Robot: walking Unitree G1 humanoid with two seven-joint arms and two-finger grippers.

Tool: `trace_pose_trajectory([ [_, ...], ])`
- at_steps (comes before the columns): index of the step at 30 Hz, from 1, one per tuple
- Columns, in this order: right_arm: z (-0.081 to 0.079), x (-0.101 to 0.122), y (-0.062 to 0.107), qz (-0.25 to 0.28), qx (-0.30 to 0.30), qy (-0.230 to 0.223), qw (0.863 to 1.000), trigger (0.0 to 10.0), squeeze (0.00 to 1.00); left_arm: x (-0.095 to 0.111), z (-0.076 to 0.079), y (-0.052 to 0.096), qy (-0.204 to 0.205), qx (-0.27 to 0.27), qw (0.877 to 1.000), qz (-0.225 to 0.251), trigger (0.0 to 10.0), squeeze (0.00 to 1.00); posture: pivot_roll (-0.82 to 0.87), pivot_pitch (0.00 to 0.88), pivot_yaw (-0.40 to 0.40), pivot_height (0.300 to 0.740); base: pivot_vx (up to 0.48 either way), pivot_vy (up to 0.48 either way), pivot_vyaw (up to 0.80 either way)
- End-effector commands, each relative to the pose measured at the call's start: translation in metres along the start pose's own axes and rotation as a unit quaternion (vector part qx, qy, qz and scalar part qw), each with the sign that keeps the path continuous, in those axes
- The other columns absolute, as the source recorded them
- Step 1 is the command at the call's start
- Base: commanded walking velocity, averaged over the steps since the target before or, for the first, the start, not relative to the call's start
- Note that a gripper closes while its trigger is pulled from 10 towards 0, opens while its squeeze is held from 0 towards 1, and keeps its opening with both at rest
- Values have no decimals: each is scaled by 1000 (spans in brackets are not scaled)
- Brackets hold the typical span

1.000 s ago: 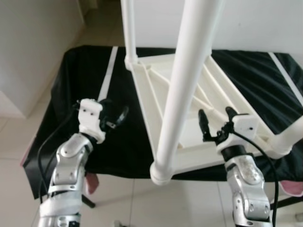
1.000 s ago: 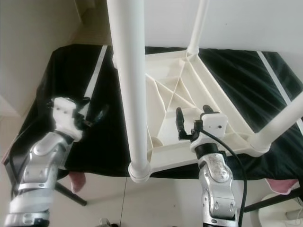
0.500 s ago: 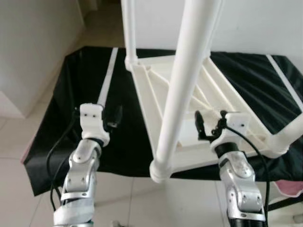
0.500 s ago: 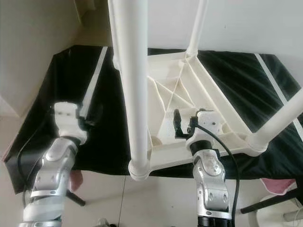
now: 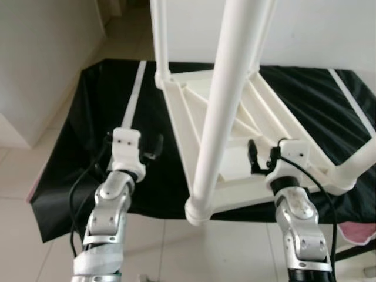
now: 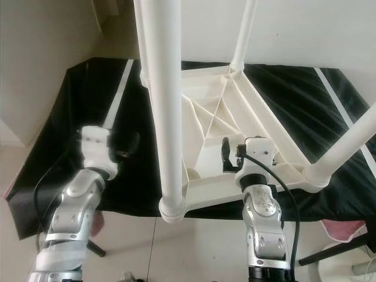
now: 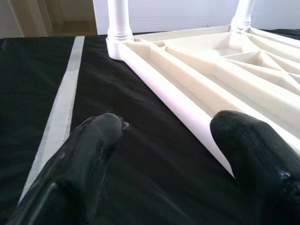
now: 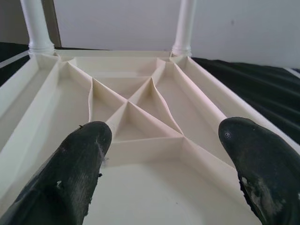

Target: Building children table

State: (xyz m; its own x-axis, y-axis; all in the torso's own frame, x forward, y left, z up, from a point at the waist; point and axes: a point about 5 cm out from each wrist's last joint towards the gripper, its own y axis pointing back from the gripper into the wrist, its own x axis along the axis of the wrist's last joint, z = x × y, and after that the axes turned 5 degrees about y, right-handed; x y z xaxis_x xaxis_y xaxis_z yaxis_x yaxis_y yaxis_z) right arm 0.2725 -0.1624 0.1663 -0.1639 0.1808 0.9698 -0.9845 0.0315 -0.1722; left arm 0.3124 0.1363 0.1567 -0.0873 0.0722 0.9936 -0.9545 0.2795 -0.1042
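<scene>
The left gripper (image 7: 164, 154) hovers over the black-draped bench (image 5: 100, 111), jaws released, just beside the upturned white children's table (image 6: 235, 117); that table lies legs-up on the bench; the right gripper (image 8: 161, 168), jaws released, hangs above its ribbed underside.

Black cloth (image 5: 106, 111), tiled floor (image 5: 23, 235)

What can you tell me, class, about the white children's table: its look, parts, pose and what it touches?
The children's table lies upside down on a black cloth. It looks like cream-white moulded plastic; its underside shows a raised rim and crossing ribs. Round white legs stand upward from its corners. The right gripper hovers open over the near end of the underside; the left gripper is open beside its long edge, over the cloth. Neither holds it.
</scene>
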Motion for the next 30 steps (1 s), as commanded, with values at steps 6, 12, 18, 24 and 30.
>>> trace_pose_trajectory([
  [6, -8, -3, -1, -3, 8, -5, 1000, 10000, 0, -1, 2, -3, -4, 27, 1000, 6, 10000, 0, -23, 19, -26, 740, 0, 0, 0],
  [12, -8, -2, -3, -2, 6, -3, 1000, 10000, 0, 0, -1, -4, -24, 36, 999, 7, 10000, 0, -19, 17, -31, 740, 0, 0, 0],
  [18, -9, -2, -4, 4, 14, -1, 1000, 10000, 0, 1, -3, -4, -30, 37, 999, 9, 10000, 0, -12, 14, -31, 740, 0, 0, 0],
  [24, -7, -1, -5, 5, 7, -2, 1000, 10000, 0, 4, -4, -5, -36, 36, 999, 13, 10000, 0, -12, 19, -27, 740, 0, 0, 0],
  [30, -5, -1, -5, 6, 2, -3, 1000, 10000, 0, 4, -4, -5, -39, 35, 999, 16, 10000, 0, -11, 22, -22, 740, 0, 0, 0],
])
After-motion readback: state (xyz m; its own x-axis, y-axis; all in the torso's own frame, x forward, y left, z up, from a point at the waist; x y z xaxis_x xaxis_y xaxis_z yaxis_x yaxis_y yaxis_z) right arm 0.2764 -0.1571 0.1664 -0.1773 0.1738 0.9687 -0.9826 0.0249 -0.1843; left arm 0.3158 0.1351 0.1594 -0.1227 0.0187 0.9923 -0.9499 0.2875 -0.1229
